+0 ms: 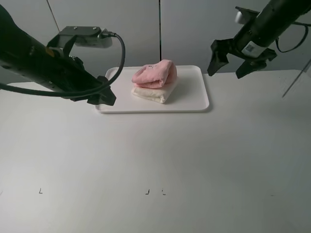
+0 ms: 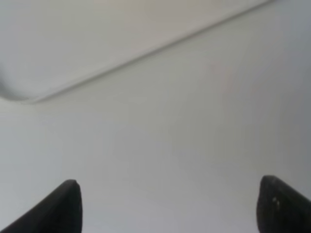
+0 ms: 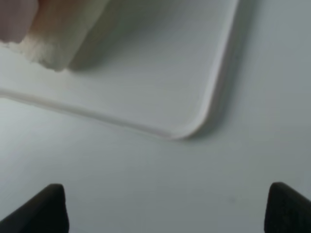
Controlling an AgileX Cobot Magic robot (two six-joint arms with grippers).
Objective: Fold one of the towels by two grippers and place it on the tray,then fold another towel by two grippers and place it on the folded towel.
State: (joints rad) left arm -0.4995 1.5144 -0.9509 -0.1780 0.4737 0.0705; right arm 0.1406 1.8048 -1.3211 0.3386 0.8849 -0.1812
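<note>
1. Clearly, the flat white rectangular plastic tray (image 1: 194, 94) with rounded corners and a low raised rim sits at about 12 o'clock on the pale table (image 1: 155, 170), and it holds both cloths.
2. The cream, off-white terry folded towel (image 1: 156, 94) lies on the tray floor, and the pink terry towel (image 1: 155, 75), also folded, rests directly on top of it, touching it. The stack sits near the tray's middle, leaving bare floor toward 9 o'clock and 3 o'clock.
3. Both cloths look soft, light and limp. I judge they would sag and unfold if pinched at one point, so a hold on two corners of a folded edge suits them best. The terry pile should give the fingers good purchase.
4. The left gripper (image 1: 104, 94) hangs just beside the tray's 9 o'clock rim, its jaws spread wide and holding nothing.
5. The right gripper (image 1: 231, 63) hovers above the table past the tray's 2 o'clock corner, its two black fingers spread apart and empty.
6. Judging by the stack, the task looks essentially complete.
</note>
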